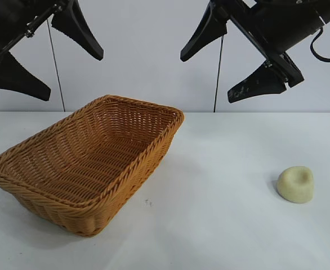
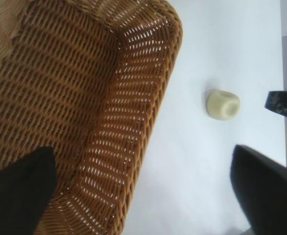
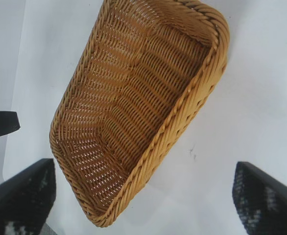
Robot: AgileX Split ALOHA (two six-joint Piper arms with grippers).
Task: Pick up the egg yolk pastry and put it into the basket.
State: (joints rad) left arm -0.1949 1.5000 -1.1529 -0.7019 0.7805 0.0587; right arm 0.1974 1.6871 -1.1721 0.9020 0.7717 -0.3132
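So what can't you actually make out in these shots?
- Egg yolk pastry underside: hidden against the table in the exterior and left wrist views; it is outside the right wrist view.
- Basket far outer wall: hidden by its own rim, exterior view.
- Both arms: cut off by the top edge, exterior view.

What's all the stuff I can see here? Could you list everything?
basket: one, orange-brown wicker, on the table's left side, nothing inside.
pastry: one, pale yellowish-cream, on the table at the right, apart from the basket.
table: one, white, under both.
left tool: one, black, open, raised above the basket.
right tool: one, black, open, raised high at the right, above the table.
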